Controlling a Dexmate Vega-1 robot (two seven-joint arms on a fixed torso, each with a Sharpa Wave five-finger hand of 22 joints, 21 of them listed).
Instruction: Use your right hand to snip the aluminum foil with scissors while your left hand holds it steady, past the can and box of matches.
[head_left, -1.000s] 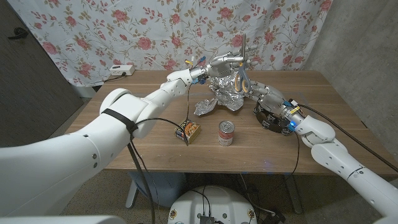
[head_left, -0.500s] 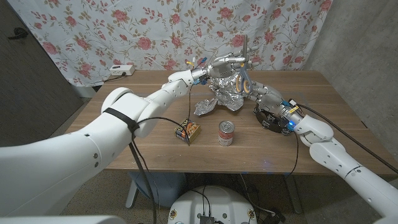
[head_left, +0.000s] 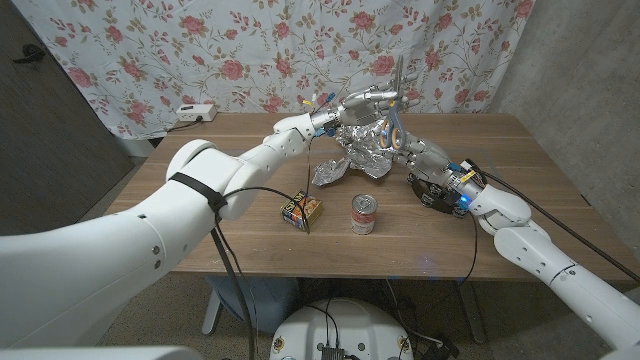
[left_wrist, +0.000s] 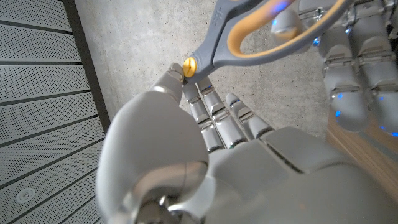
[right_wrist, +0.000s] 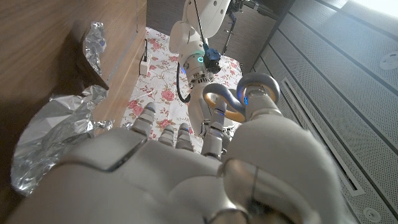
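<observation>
Left hand (head_left: 362, 103) grips scissors above aluminum foil (head_left: 362, 150); right hand (head_left: 408, 150) beside foil, fingers through scissors (head_left: 392, 118) handles; can (head_left: 363, 214) nearer.

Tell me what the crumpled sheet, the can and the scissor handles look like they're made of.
Crumpled sheet: thin metal foil, judging by its shiny silver, sharply creased surface.
Can: probably metal, with a silver rim and a red label, likely paper.
Scissor handles: look like moulded plastic, matte grey outside with an orange inner lining.
</observation>
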